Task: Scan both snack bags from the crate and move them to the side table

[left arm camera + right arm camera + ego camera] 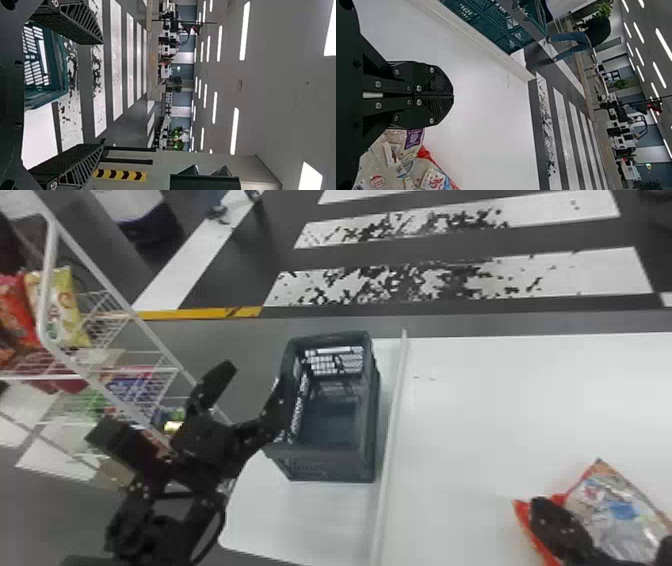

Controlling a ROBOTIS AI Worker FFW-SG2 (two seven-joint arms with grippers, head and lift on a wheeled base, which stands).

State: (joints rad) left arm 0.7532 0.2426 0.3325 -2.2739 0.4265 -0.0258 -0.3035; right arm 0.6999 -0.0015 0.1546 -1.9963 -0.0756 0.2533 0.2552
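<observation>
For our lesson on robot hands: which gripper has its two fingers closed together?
The right gripper: its flat black fingers meet, whereas the left gripper has its own spread wide apart.

Closed pincer (547,512) partly hiding a snack bag (415,164), white table (482,118), teal crate (472,18) beyond

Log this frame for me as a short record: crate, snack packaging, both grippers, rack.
crate: upright, open top, left of the white ridge
snack packaging: on the white table, right of the ridge; one bag or two, cannot tell
left gripper: open, beside the crate
right gripper: fingers together, near the packaging
wire rack: far left, holding snack bags
</observation>
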